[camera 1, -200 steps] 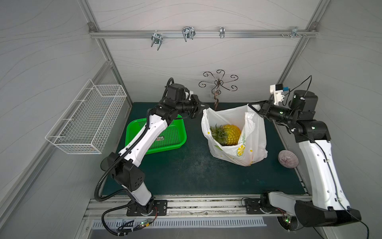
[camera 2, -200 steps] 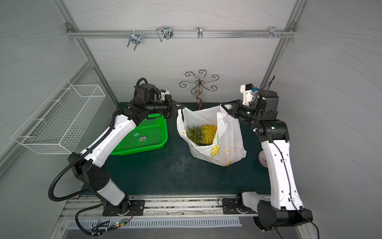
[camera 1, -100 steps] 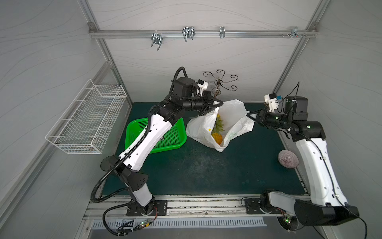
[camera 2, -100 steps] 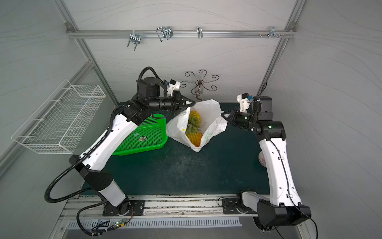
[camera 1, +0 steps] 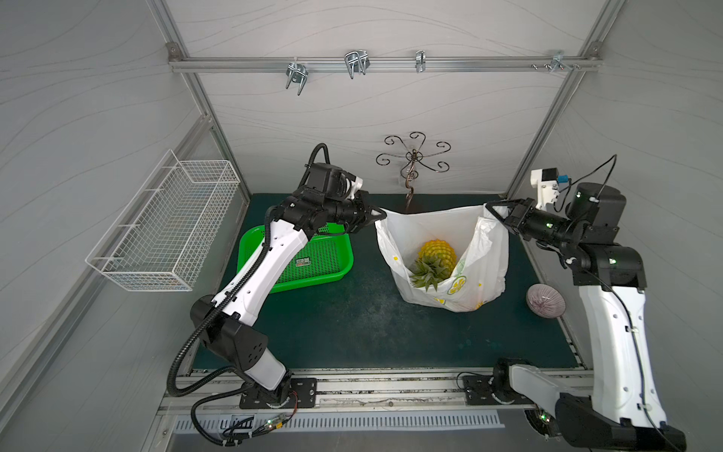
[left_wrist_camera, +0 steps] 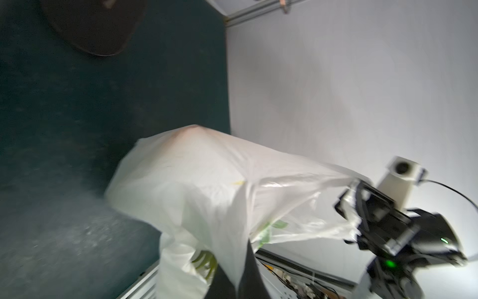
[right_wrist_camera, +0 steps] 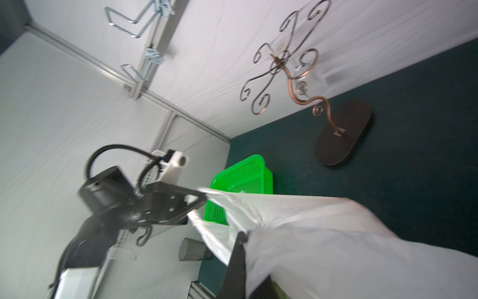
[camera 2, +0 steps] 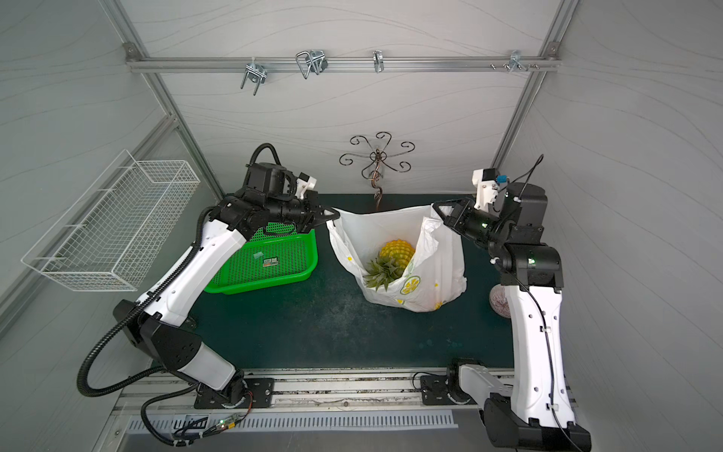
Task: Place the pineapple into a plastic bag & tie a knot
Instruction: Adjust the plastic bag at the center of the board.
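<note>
The left gripper (camera 1: 376,214) was clamped on the top edge of the plastic bag (camera 1: 485,270), at the bag's 10 o'clock. Its arm rose from the front rail and bent at the elbow, with the wrist level above the green tray (camera 1: 313,270). The right gripper (camera 1: 495,208) pinched the opposite handle at 2 o'clock, forearm upright and wrist turned inward. Between them the bag's mouth gaped upward. The pineapple (camera 1: 436,252) lay inside, leaves toward 7 o'clock. A bowl (camera 1: 545,305) sat at the bag's 4 o'clock.

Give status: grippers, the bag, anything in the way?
Both shut on the plastic bag: left gripper, right gripper. Mouth stretched open, pineapple inside, not tied yet. Behind it, scroll stand, close.
</note>
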Robot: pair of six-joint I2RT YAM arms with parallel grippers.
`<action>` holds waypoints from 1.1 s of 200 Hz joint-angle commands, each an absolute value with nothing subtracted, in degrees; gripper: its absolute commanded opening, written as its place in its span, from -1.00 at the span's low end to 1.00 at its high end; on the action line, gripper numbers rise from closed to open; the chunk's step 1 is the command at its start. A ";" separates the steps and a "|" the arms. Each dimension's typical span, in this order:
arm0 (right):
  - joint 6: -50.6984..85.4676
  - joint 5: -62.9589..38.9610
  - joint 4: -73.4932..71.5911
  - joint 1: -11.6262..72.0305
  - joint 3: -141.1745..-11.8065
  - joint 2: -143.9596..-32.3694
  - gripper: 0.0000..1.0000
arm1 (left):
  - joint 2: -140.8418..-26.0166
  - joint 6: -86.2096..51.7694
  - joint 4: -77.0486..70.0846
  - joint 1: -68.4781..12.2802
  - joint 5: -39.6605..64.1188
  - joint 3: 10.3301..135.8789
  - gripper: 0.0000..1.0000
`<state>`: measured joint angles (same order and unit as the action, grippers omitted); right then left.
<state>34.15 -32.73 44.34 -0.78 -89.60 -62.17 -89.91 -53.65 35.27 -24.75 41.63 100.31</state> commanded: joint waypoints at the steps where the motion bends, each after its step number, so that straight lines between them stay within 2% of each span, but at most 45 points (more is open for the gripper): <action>1: 30.67 -20.50 46.99 -1.49 -89.87 -60.69 -1.00 | -85.21 -74.59 -0.55 -23.55 53.58 97.44 -1.00; 11: 30.62 -19.14 46.86 -1.49 -87.78 -59.88 -1.00 | -84.73 -91.87 -25.25 -23.17 51.92 90.45 -1.00; 18: 30.11 -18.48 47.55 -1.51 -86.80 -59.67 -1.00 | -84.98 -101.42 -36.82 -23.03 48.29 87.89 -1.00; 28: 28.94 -18.58 49.85 -1.52 -85.90 -60.45 -1.00 | -85.87 -109.73 -46.58 -23.11 43.67 87.59 -1.00; 38: 27.46 -19.18 52.52 -1.49 -85.55 -61.25 -1.00 | -86.30 -111.84 -48.28 -23.20 41.42 89.21 -1.00; 51: 26.61 -22.38 54.20 -1.50 -84.96 -61.87 -1.00 | -85.70 -111.59 -44.91 -23.12 38.87 89.21 -1.00; 66: 27.31 -32.95 51.19 -1.50 -85.55 -61.80 -1.00 | -84.53 -107.33 -35.23 -22.78 38.06 87.17 -1.00; 87: 33.85 -45.21 36.06 -1.50 -87.86 -58.83 -1.00 | -83.00 -86.57 -3.63 -23.04 39.54 88.35 -1.00; 102: 33.27 -42.52 29.02 -1.57 -88.31 -55.57 -1.00 | -83.08 -68.99 16.90 -24.26 36.16 92.96 -1.00; 116: 28.72 -37.59 31.83 -1.50 -87.80 -54.95 -1.00 | -83.52 -59.66 27.36 -25.00 32.88 95.47 -1.00; 147: 24.28 -29.24 48.55 -1.50 -83.46 -59.69 -1.00 | -82.13 -58.60 28.50 -25.05 32.25 91.50 -1.00; 183: 23.20 -21.82 54.93 -1.53 -81.97 -59.73 -1.00 | -80.19 -64.76 23.26 -25.55 32.85 88.04 -1.00; 190: 22.53 -19.69 57.24 -1.49 -83.12 -60.44 -0.82 | -80.00 -65.58 22.71 -26.02 32.15 87.80 -1.00; 220: 20.09 -17.16 65.64 -1.57 -89.17 -62.78 0.29 | -80.03 -66.56 23.44 -28.97 28.13 87.18 -1.00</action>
<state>23.40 -22.02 57.04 -1.17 -84.09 -62.59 -81.93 -65.23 28.84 -27.27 32.10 86.24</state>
